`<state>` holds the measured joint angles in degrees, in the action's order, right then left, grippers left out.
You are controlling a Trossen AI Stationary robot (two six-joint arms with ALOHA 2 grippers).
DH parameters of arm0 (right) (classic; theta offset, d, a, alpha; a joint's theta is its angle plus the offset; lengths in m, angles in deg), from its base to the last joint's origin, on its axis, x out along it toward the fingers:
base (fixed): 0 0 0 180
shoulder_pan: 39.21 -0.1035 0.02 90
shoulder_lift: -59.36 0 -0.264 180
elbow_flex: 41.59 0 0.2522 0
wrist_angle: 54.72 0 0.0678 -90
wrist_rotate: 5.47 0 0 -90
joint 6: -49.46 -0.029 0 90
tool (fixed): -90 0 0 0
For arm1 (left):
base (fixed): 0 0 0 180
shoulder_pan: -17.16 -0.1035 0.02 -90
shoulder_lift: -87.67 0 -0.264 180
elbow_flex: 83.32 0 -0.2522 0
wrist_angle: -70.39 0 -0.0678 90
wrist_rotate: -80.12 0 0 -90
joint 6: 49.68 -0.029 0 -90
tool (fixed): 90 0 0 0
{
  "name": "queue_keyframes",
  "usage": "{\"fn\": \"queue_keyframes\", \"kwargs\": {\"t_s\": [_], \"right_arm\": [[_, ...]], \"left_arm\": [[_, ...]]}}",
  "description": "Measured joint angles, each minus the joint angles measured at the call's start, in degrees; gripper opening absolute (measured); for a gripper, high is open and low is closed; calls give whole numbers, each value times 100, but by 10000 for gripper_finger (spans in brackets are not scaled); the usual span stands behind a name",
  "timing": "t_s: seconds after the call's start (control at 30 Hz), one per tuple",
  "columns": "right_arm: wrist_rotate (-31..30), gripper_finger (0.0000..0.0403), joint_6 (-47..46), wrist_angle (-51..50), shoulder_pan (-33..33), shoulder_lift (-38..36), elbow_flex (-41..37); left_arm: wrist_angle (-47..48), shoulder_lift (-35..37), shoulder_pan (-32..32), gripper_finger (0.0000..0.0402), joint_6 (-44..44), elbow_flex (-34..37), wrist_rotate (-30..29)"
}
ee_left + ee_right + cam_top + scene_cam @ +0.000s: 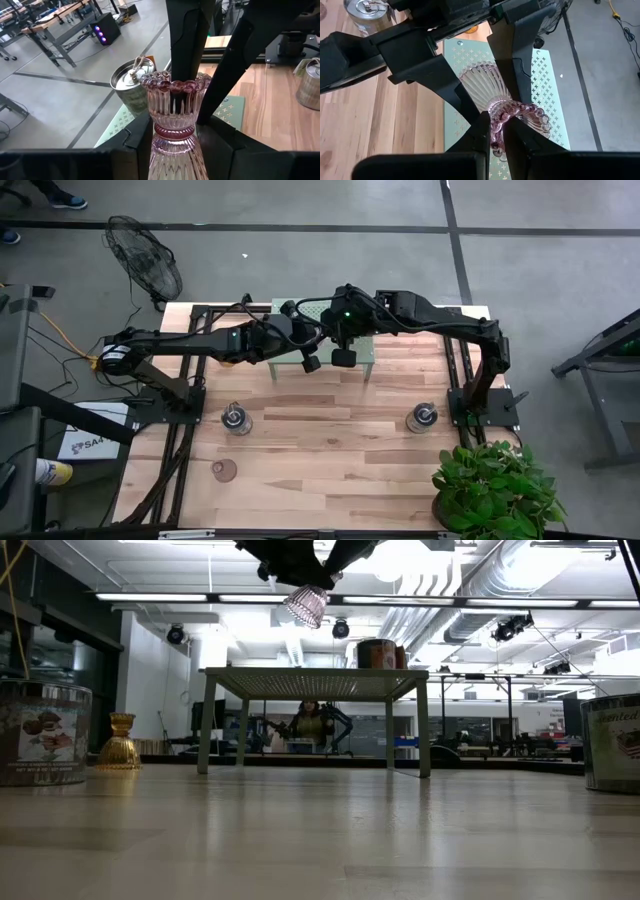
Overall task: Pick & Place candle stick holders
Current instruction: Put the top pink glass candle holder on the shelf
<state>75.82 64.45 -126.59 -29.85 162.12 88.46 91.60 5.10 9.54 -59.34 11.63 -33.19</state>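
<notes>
The glass candle holder (pixel 172 125) is pale pink with fine vertical ribs, a darker rose band at its waist and a beaded scalloped rim. The perforated stand (pixel 547 82) is pale green, dotted with small cross-shaped cutouts. A silvery metal holder (pixel 131 82) shines beside it. An amber-gold holder (pixel 119 745) glows on the light wood-grain table (pixel 330 450). Both arms are matte black, and the plant (pixel 495 485) is leafy green

Holders — one pink glass (pixel 172 125), one amber (pixel 119 743), three silvery tins (pixel 236 419).
</notes>
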Motion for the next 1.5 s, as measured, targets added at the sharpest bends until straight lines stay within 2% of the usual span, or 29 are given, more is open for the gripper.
{"fn": "queue_keyframes", "kwargs": {"t_s": [0.17, 0.37, 0.53, 0.67, 0.83, 1.0, 1.1, 1.23, 1.33, 1.5], "right_arm": [[-6, 29, -68, -16, 0, 0, 0], [10, 83, -103, -16, -7, -26, 11], [-1, 103, -139, 12, -13, -40, 26], [-53, 107, -262, -40, -11, -74, 24], [-589, 109, -543, -150, -9, -248, 24], [-1118, 110, -967, -300, 62, -486, 24], [-1178, 110, -1207, -319, 136, -633, 24], [-1257, 110, -1263, -359, 209, -754, 24], [-1271, 110, -1263, -423, 258, -761, 20], [-1294, 110, -1259, -658, 267, -761, 13]], "left_arm": [[0, -3, 0, 123, 38, 0, 4], [52, -10, 0, 115, 93, 11, 1], [96, -26, -4, 114, 103, 24, 0], [218, -24, 2, 114, 109, 24, -330], [269, -19, -73, 114, 399, 24, -906], [265, -17, -402, 114, 950, 20, -837], [262, -11, -675, 114, 1028, 15, -536], [262, -11, -1074, 114, 1010, 13, 211], [258, -9, -1402, 114, 996, 13, 990], [-35, -7, -1981, 115, 969, 170, 2619]]}}
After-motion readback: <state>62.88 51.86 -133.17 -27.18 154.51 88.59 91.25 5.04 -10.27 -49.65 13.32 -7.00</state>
